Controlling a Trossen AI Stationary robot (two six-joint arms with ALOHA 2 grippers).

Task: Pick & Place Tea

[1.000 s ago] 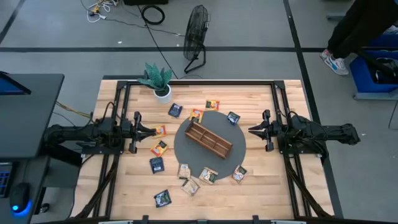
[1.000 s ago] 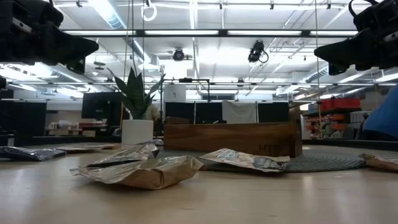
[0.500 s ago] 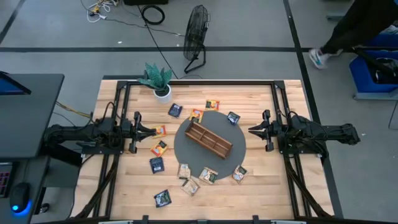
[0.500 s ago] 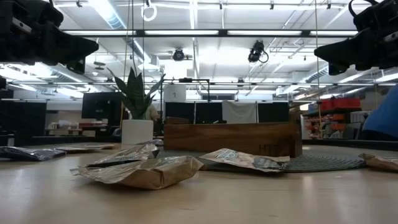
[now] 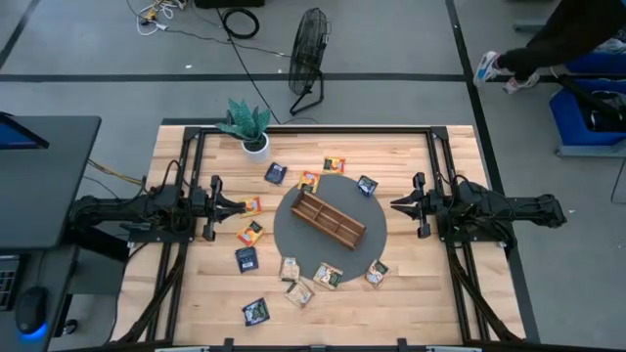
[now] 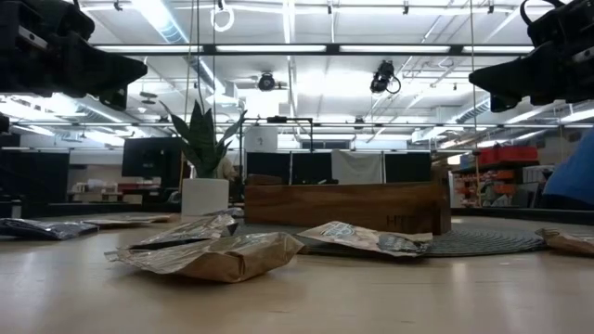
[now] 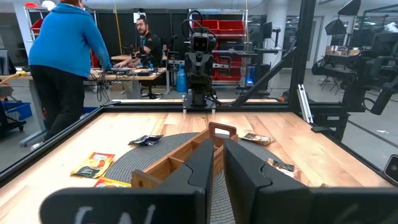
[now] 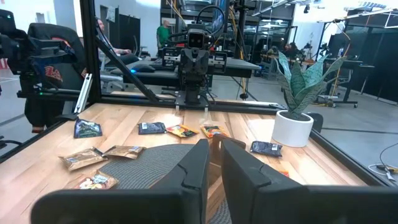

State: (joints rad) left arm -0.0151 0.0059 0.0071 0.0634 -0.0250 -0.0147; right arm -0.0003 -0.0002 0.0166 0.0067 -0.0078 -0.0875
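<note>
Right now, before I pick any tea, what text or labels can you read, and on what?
None can be read.
Tea sachets: printed faces, too small to make out.
Wooden tray: a faint mark on its front wall, blurred.
Red bins behind the table: no readable label.

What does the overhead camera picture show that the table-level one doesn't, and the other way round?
Only the overhead view shows both whole dark arms, the left gripper and right gripper facing each other across the round grey mat, the black standing fan on the floor, and every small square tea sachet scattered about.

Only the table-level view shows the ceiling lights and the room behind.

Both show the long wooden divided tray, the potted green plant in its white pot and crumpled beige sachets.
</note>
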